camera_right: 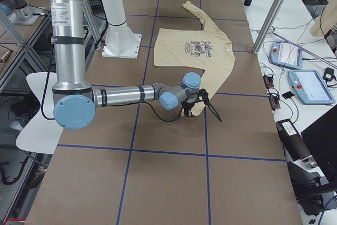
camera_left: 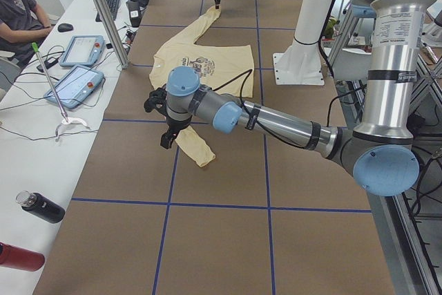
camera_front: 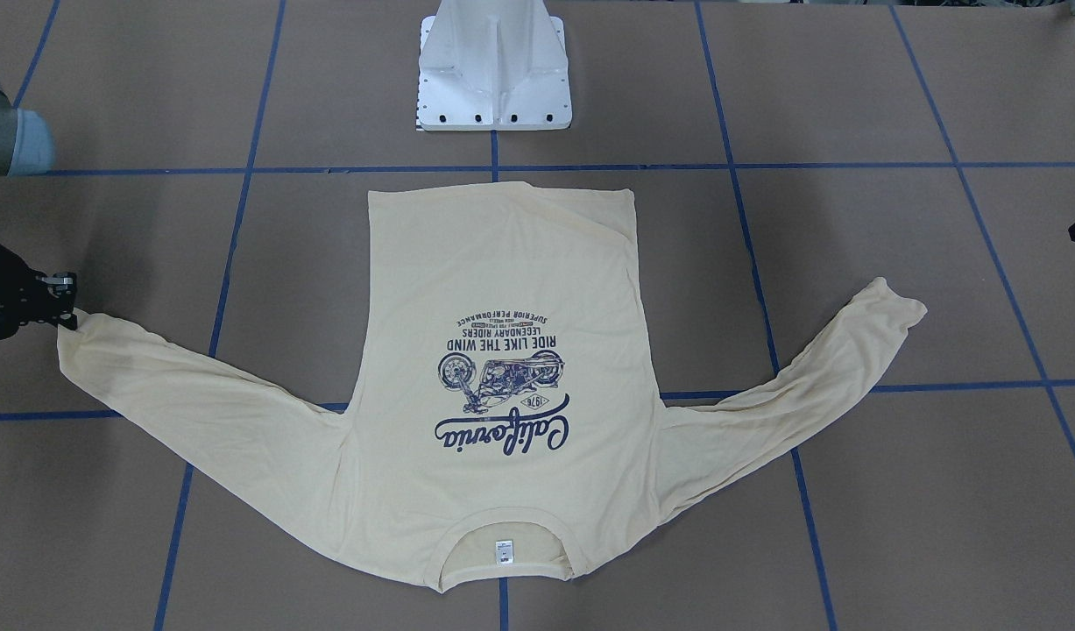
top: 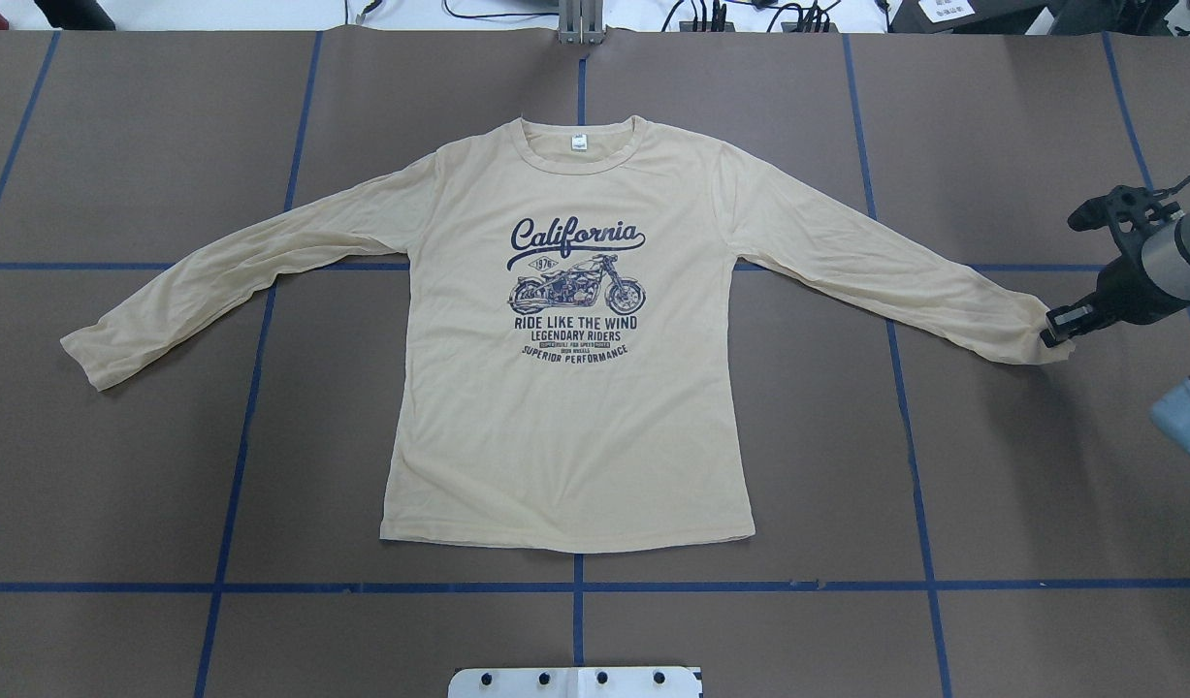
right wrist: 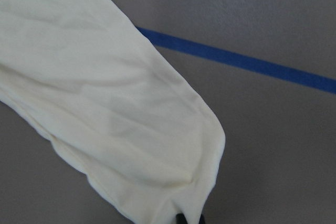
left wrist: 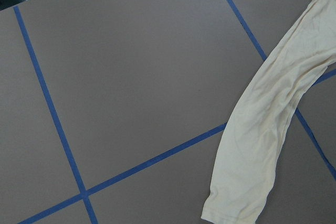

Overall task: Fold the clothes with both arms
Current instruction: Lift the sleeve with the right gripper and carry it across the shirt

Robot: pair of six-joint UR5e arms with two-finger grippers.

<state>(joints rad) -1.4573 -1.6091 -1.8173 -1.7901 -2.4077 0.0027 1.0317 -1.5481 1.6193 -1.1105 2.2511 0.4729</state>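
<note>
**Nothing folded yet: I am at the sleeve ends**

The T-shirt (top: pixel 565 436) lies flat and print-up on the surface (top: pixel 168 145), collar away from my base, both sleeves spread wide. No fold shows, so I judge the whole job is left. My right end effector (top: pixel 1058 330) is at the right cuff (right wrist: pixel 194 182). The cloth puckers toward its tip, so I take it as clamped there. My left end effector (camera_left: pixel 168 129) hangs near the left sleeve (top: pixel 216 276), its jaws wide apart. No container shows on the surface.
</note>
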